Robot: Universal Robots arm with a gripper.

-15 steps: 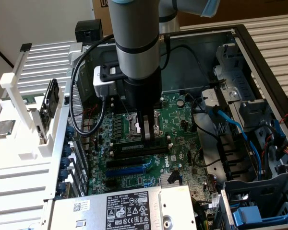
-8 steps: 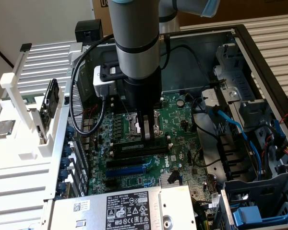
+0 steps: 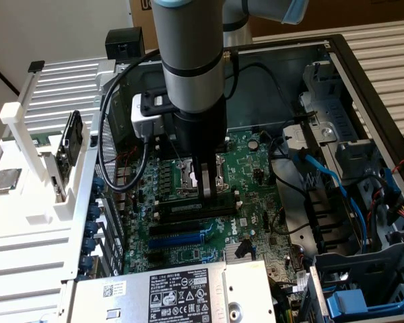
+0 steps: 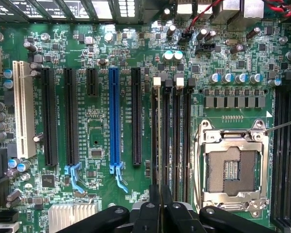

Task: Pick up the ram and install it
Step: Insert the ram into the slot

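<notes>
The fingers [image 4: 154, 208] of the gripper [image 4: 160, 194] were drawn together with only a thin line between them. Whether the ram sat pinched there or in the slot beneath could not be told. In the exterior view the gripper [image 3: 205, 185] stood upright with its tip just beside the CPU socket [image 3: 182, 180], over the black memory slots [image 3: 188, 210]. In the wrist view those memory slots [image 4: 173, 141] lay side by side just beside the CPU socket [image 4: 231, 167]. The fingers lined up with the slot farthest from it. Past the slots, farther from the socket, ran the blue expansion slot [image 4: 114, 116]. The arm [image 3: 188, 54] rose above the socket, out of the open computer case [image 3: 363, 81].
</notes>
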